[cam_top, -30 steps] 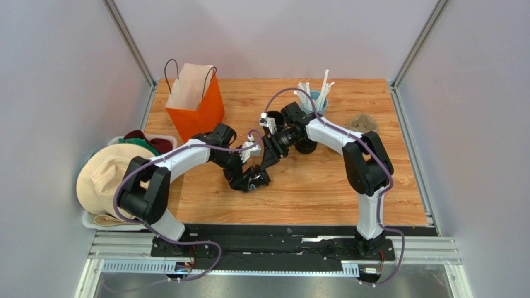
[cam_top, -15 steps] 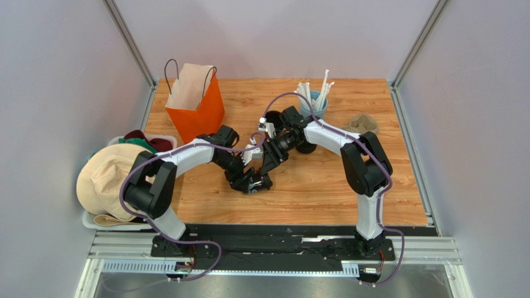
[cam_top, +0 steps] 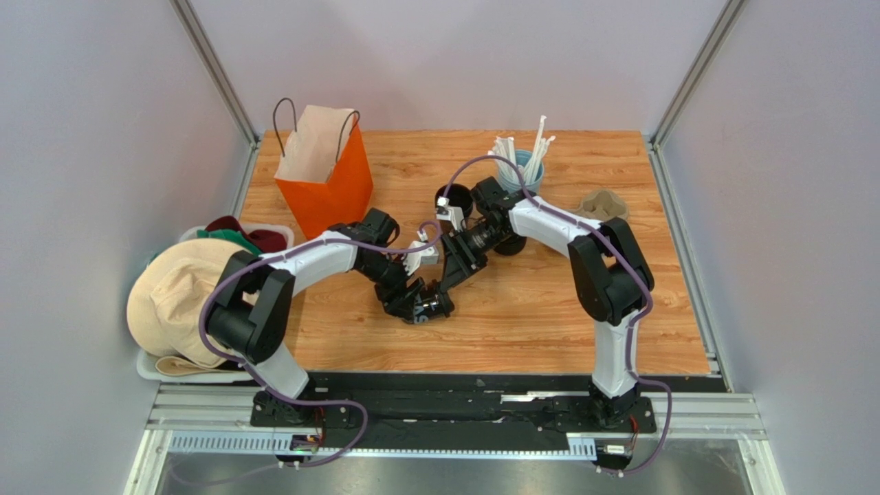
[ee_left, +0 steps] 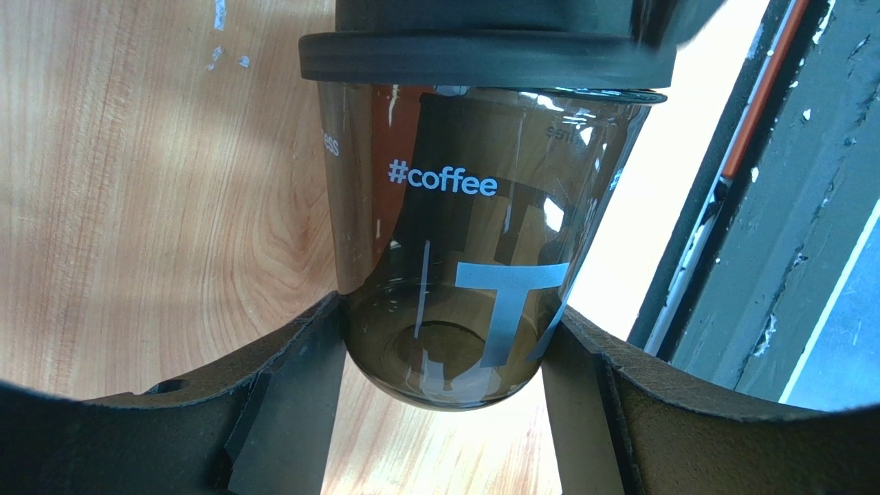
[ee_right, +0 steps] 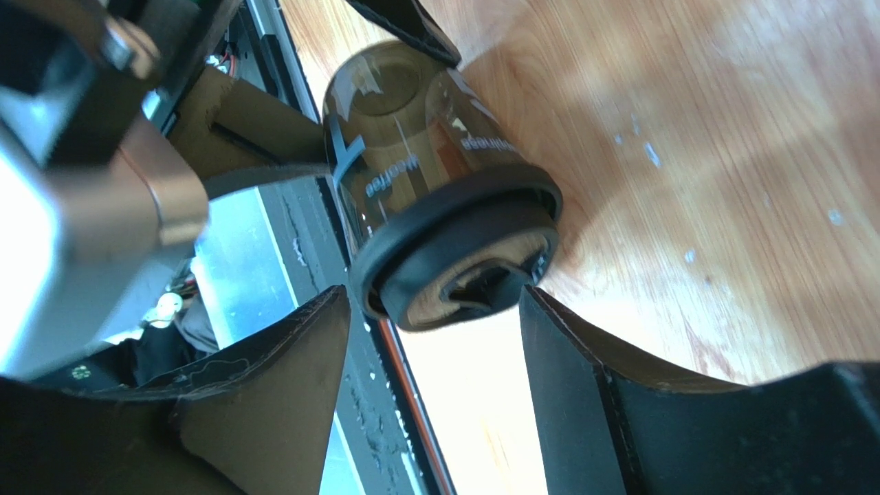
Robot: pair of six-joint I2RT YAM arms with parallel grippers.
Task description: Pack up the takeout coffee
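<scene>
The takeout coffee (ee_left: 465, 227) is a dark see-through cup printed "#coffee", with a black lid (ee_left: 485, 57). My left gripper (ee_left: 446, 311) is shut on the cup's lower body, one finger on each side, and holds it on its side just over the wooden table near the front middle (cam_top: 426, 307). My right gripper (ee_right: 429, 299) is open and faces the lid (ee_right: 454, 248), which sits just at its fingertips with a gap on both sides. In the top view the right gripper (cam_top: 452, 276) is right beside the left one, and the arms hide part of the cup.
An orange paper bag (cam_top: 325, 170) stands open at the back left. A pale blue cup of white straws (cam_top: 522, 165) and a cardboard cup tray (cam_top: 602, 204) are at the back right. A bin of hats (cam_top: 191, 294) is off the left edge. Another dark round item (cam_top: 452, 194) lies mid-table.
My left gripper has come down slightly and closed on the cup. My right gripper has come down toward the cup's lid end.
</scene>
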